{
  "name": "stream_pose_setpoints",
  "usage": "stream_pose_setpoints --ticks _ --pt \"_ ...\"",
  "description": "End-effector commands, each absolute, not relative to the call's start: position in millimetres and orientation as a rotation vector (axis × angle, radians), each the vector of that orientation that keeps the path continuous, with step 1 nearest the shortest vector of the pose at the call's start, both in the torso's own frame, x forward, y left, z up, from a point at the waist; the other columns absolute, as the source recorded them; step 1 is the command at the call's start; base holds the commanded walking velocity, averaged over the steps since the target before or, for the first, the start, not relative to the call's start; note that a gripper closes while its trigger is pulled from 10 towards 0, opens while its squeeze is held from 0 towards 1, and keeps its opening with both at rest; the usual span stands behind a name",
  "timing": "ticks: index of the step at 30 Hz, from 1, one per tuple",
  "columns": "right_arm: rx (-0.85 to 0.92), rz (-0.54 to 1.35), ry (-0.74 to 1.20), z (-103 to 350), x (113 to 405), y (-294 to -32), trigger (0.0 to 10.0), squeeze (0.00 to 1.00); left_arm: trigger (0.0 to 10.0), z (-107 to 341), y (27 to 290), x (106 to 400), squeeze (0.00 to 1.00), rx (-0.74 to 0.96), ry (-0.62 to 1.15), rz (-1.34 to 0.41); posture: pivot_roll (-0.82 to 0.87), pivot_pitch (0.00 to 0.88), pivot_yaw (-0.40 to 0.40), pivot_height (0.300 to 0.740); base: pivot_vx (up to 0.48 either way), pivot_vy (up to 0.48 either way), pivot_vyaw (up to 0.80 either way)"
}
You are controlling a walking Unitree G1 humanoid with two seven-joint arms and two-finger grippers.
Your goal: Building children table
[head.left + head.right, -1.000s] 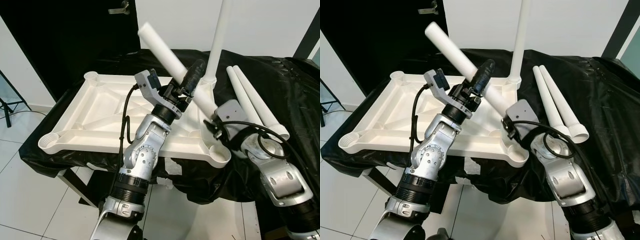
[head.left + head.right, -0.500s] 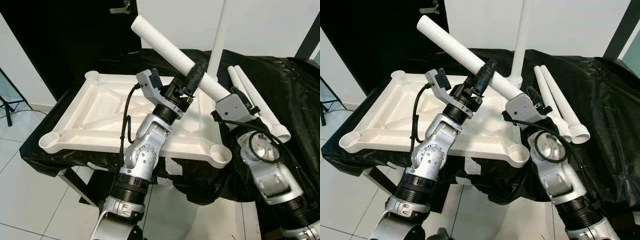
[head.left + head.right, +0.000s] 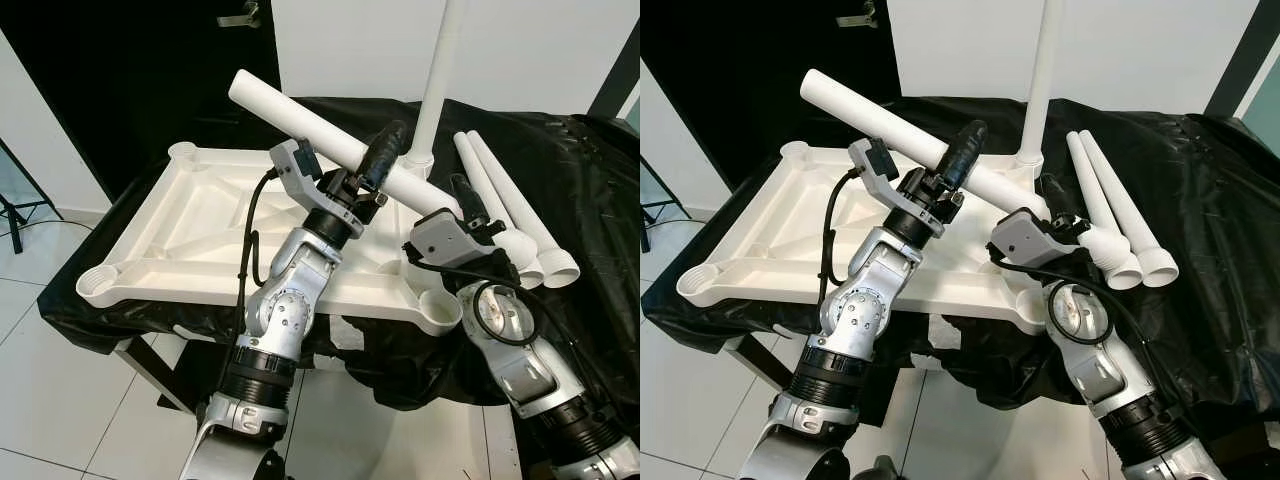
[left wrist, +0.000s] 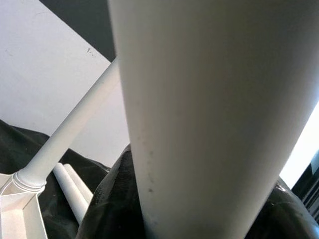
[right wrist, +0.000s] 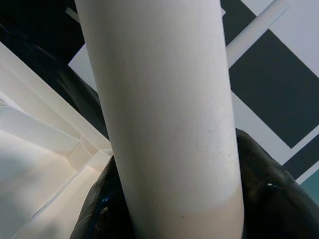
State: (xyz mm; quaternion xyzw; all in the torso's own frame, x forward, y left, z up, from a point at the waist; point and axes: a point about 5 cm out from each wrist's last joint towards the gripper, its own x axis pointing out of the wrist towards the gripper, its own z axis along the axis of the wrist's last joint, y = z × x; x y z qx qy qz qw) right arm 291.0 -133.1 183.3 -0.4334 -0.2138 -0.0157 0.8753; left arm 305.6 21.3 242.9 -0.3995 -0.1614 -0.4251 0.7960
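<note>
Both hands clamp one white table leg: left hand [image 3: 383, 160] mid-shaft, right hand [image 3: 470, 205] near its wide end. The leg [image 3: 300, 125] slants above the upturned white tabletop [image 3: 200, 235], one leg [image 3: 437, 80] already standing upright in its far corner.

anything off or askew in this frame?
Only the white plastic table leg: both the left gripper and right gripper hold it slanted over the upturned white tabletop, in no socket. One fitted leg stands upright; two spare legs lie alongside.
</note>
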Motion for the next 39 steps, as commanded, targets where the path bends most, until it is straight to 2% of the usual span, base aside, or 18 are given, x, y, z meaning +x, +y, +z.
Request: stream_pose_setpoints --ticks 1,2,4,5,12,13,17,23,24,28,29,30,31,33,34,36,37,39 --pt "-0.905 -0.014 -0.482 182.2 291.0 -127.6 7.1 0.00 0.0 254.7 11.9 292.3 0.00 -0.888 -0.444 -1.105 0.13 0.000 0.024 0.740 0.000 0.000 0.00" --pt "-0.888 -0.018 -0.461 182.5 291.8 -129.3 10.0 0.00 0.0 255.0 11.6 292.1 0.00 -0.891 -0.446 -1.108 0.12 0.000 0.021 0.740 0.000 0.000 0.00" --pt "-0.874 -0.020 -0.444 182.5 292.4 -130.4 10.0 0.00 0.0 255.2 11.4 291.9 0.00 -0.892 -0.446 -1.109 0.12 0.000 0.021 0.740 0.000 0.000 0.00" --pt "-0.821 0.016 -0.386 181.4 293.4 -131.2 10.0 1.00 0.0 254.7 11.3 291.6 0.00 -0.893 -0.445 -1.109 0.12 0.000 0.021 0.740 0.000 0.000 0.00" --pt "-0.748 0.116 -0.260 181.2 294.1 -131.2 10.0 1.00 0.0 253.8 11.5 291.5 0.00 -0.892 -0.443 -1.105 0.12 0.000 0.021 0.740 0.000 0.000 0.00" --pt "-0.753 0.190 -0.187 183.4 292.9 -132.4 10.0 0.00 0.0 253.6 11.7 291.6 0.00 -0.891 -0.442 -1.103 0.12 0.000 0.023 0.740 0.000 0.000 0.00" --pt "-0.728 0.373 -0.018 189.7 285.0 -138.6 10.0 0.00 0.0 253.6 10.6 292.4 0.00 -0.890 -0.441 -1.101 0.11 0.000 0.023 0.740 0.000 0.000 0.00" --pt "-0.729 0.414 0.027 192.4 281.3 -145.0 10.0 0.00 0.0 253.8 9.0 292.5 0.00 -0.888 -0.442 -1.101 0.11 0.000 0.022 0.740 0.000 0.000 0.00" --pt "-0.721 0.429 0.045 191.4 280.3 -147.4 0.0 0.00 0.0 253.8 8.8 292.7 0.00 -0.887 -0.442 -1.099 0.10 0.000 0.020 0.740 0.000 0.000 0.00" --pt "-0.698 0.441 0.094 185.3 280.6 -154.1 0.0 0.00 0.0 253.6 9.2 294.3 0.00 -0.873 -0.442 -1.078 0.11 0.000 0.018 0.740 0.000 0.000 0.00" --pt "-0.687 0.438 0.103 184.1 281.4 -154.1 0.0 0.00 2.1 253.4 9.5 294.8 0.00 -0.867 -0.441 -1.071 0.11 0.000 0.018 0.740 0.000 0.000 0.00" --pt "-0.687 0.438 0.103 184.1 281.4 -154.1 0.0 0.00 2.1 253.4 9.5 294.8 0.00 -0.867 -0.441 -1.071 0.11 0.000 0.018 0.740 0.000 0.000 0.00" --pt "-0.681 0.434 0.107 183.2 282.5 -153.4 0.0 0.00 3.5 253.1 9.7 295.4 0.00 -0.861 -0.438 -1.062 0.11 0.000 0.019 0.740 0.000 0.000 0.00" --pt "-0.681 0.434 0.107 183.2 282.5 -153.4 0.0 0.00 3.5 253.1 9.7 295.4 0.00 -0.861 -0.438 -1.062 0.11 0.000 0.019 0.740 0.000 0.000 0.00" --pt "-0.676 0.430 0.115 183.3 283.4 -152.5 0.0 0.00 10.0 252.6 9.8 296.1 0.00 -0.854 -0.433 -1.054 0.12 0.000 0.020 0.740 0.000 0.000 0.00" --pt "-0.676 0.424 0.117 183.5 284.4 -151.7 0.0 0.00 10.0 252.3 9.9 296.5 0.00 -0.850 -0.431 -1.050 0.12 0.000 0.021 0.740 0.000 0.000 0.00" --pt "-0.579 0.413 0.180 177.6 284.0 -152.8 0.0 0.00 10.0 252.1 10.3 297.0 0.77 -0.850 -0.429 -1.046 0.12 0.000 0.021 0.740 0.000 0.000 0.00" --pt "-0.579 0.413 0.180 177.6 284.0 -152.8 0.0 0.00 10.0 252.1 10.3 297.0 0.77 -0.850 -0.429 -1.046 0.12 0.000 0.021 0.740 0.000 0.000 0.00"
